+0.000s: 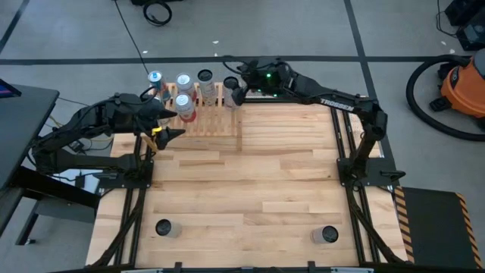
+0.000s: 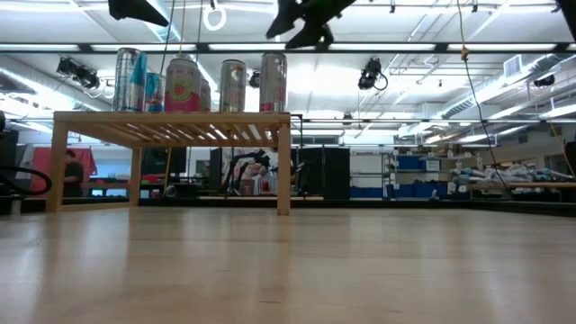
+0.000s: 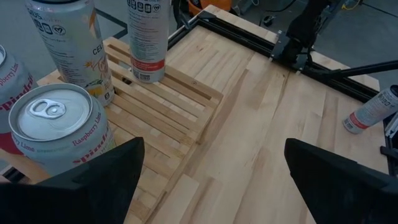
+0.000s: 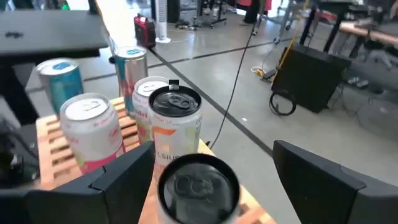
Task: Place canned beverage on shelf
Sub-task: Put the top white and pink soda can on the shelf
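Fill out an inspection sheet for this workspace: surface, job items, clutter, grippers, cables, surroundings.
Surface: light wood table, mostly bare in the middle.
Job items: slatted shelf at the far edge holds several upright cans; two more cans stand on the table near the front edge.
Clutter: nothing seen.
Grippers: left gripper open, beside the shelf's front-left cans; right gripper open, above the dark-topped can at the shelf's right end.
Cables: black cable runs across the floor behind the table.
Surroundings: orange vacuum with a black hose, right of the table.
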`<state>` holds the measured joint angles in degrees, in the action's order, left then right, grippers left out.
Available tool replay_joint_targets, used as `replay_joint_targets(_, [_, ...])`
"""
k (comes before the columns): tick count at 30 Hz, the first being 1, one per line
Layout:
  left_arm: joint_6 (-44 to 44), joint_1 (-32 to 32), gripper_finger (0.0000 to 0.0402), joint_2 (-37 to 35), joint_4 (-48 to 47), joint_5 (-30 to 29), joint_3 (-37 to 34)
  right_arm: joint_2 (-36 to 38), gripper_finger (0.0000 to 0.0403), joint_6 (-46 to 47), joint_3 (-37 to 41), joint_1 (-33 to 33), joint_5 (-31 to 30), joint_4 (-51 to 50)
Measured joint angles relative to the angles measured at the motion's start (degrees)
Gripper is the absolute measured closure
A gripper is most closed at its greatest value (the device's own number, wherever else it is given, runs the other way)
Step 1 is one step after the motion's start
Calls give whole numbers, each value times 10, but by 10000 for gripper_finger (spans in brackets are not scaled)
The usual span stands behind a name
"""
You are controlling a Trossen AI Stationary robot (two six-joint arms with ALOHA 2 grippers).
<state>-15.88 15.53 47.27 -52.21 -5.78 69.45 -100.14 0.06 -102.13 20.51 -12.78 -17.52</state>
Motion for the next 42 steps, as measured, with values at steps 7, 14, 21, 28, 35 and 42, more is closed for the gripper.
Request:
replay_joint_targets(7, [0, 0, 12, 0, 0, 0, 0, 43, 68, -62, 0, 23, 146, -40])
replay_joint_targets(14, [1, 0, 12, 0, 0, 0, 0, 48, 69, -101, 8, 76, 265, -65])
replay_joint_targets(21, [1, 0, 12, 0, 0, 0, 0, 47, 69, -151, 46, 110, 343, -37])
replay_joint_targets(28, [1, 0, 12, 0, 0, 0, 0, 47, 69, -157, 83, 127, 385, 22])
replay_joint_targets(35, [0, 0, 12, 0, 0, 0, 0, 47, 69, -172, 115, 137, 396, 40])
replay_joint_targets(42, [0, 0, 12, 0, 0, 0, 0, 46, 69, -169, 162, 137, 401, 119])
